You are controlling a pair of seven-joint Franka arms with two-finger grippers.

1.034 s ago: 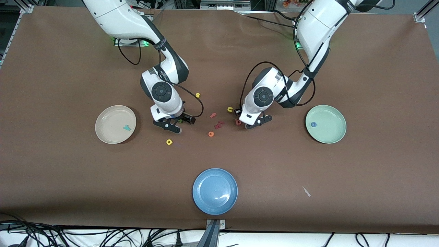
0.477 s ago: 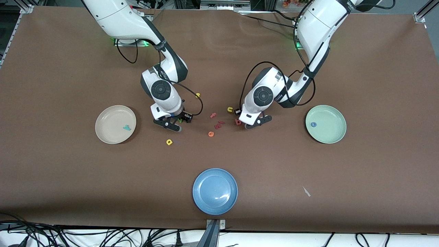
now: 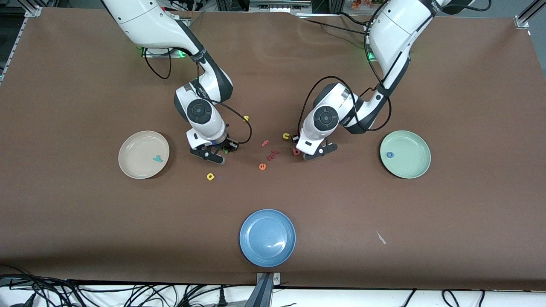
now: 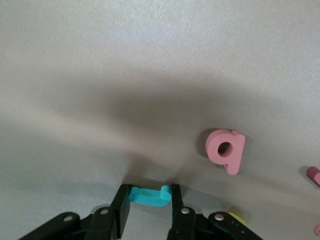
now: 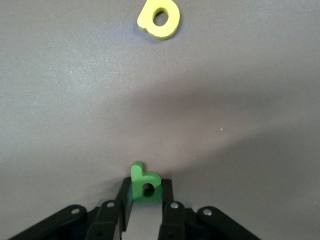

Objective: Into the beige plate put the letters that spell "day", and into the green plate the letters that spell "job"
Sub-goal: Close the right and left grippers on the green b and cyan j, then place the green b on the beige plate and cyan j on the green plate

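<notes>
A round blue plate (image 3: 267,237) sits by the table's edge nearest the front camera, about midway along it. A small white scrap (image 3: 381,238) lies beside it, toward the left arm's end.

A bit farther in lies the yellow foam letter "a" (image 3: 210,176), then an orange foam letter "e" (image 3: 262,166).

The round cream-beige plate (image 3: 132,147) sits toward the right arm's end. The teal foam letter "y" (image 3: 157,159) lies in it. The round pale green plate (image 3: 411,164) sits toward the left arm's end. The blue foam ring "o" (image 3: 389,154) lies in it.

The right gripper (image 3: 216,152) is low over the table between the beige plate and the loose letters. The front view shows a bit of what it holds. The right wrist view shows its fingers (image 5: 125,200) squeezed on the green foam letter "d" (image 5: 145,187). The letter's short stem pokes out past the fingertips, toward the yellow "a".

The left gripper (image 3: 308,152) is low beside the coral-red foam letter "b" (image 3: 296,151). Only the left wrist view shows its fingers (image 4: 122,212) squeezed on the teal foam letter "j" (image 4: 150,196). The letter's long side runs straight across from one finger to the other, with its hook at one end. The "b" lies flat, just apart from it.

Farther in lie a coral foam letter "f" (image 3: 265,143), a yellow foam letter "n" (image 3: 286,136) and a yellow foam letter "s" (image 3: 246,118).
</notes>
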